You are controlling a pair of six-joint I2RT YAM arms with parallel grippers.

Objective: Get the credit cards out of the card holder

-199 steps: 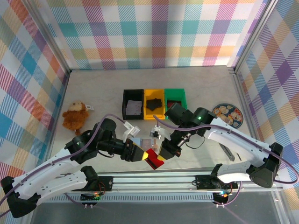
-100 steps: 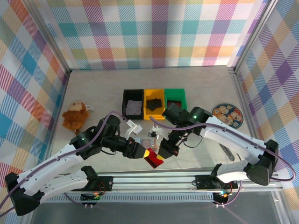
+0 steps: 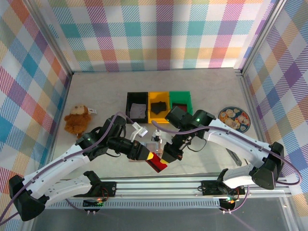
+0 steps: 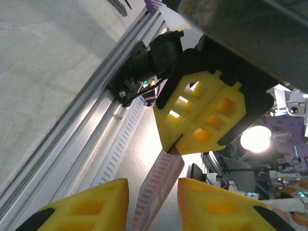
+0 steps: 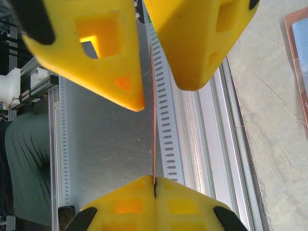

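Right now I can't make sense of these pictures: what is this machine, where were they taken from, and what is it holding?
Two white robot arms are bolted at the near edge of the table, each ending in a yellow two-fingered pincer. The wide picture looks down from above; each close-up comes from a wrist camera. The right pincer grips one thin red card in the air, and the left pincer is closing on it. The open pinkish-tan leather card holder lies on the table. Behind sit black, yellow and green plastic bins, a brown plush monkey and a patterned round plate.
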